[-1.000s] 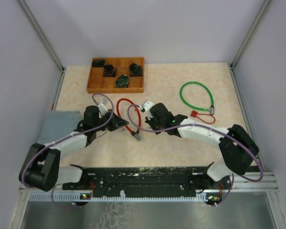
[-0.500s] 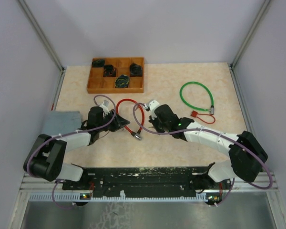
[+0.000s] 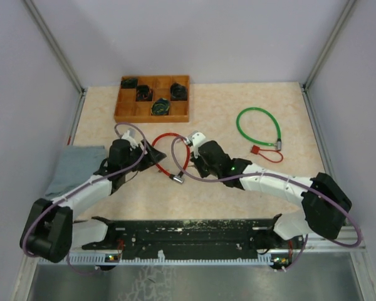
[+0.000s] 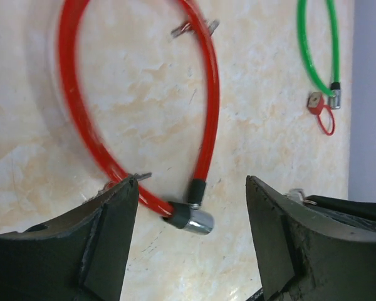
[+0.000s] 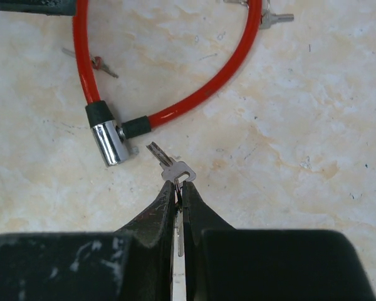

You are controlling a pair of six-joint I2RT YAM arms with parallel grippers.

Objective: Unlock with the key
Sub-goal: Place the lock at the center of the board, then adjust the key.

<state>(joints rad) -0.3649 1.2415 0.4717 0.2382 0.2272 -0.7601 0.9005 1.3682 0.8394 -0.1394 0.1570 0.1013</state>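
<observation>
A red cable lock (image 3: 175, 150) lies looped on the table, its silver barrel (image 5: 108, 141) at the near end. My right gripper (image 5: 179, 185) is shut on the key ring. A silver key (image 5: 169, 165) sticks out ahead of the fingertips, its tip a short gap from the barrel's side. In the top view this gripper (image 3: 189, 170) sits just right of the barrel (image 3: 176, 178). My left gripper (image 4: 191, 188) is open above the barrel (image 4: 197, 219), which lies between its two fingers with nothing gripped. The red cable (image 4: 210, 94) runs under the left finger. From above, the left gripper (image 3: 155, 157) is at the loop's left side.
A wooden compartment tray (image 3: 126, 111) with dark objects stands at the back left. A green cable lock (image 3: 258, 125) with a red tag (image 3: 266, 152) lies to the right. A grey cloth (image 3: 75, 166) lies at the left edge. Small loose keys (image 5: 266, 15) rest by the red loop's far end.
My left gripper has opened and let go of the red lock, which now rests on the table. The right gripper, still shut on the key, has shifted slightly.
</observation>
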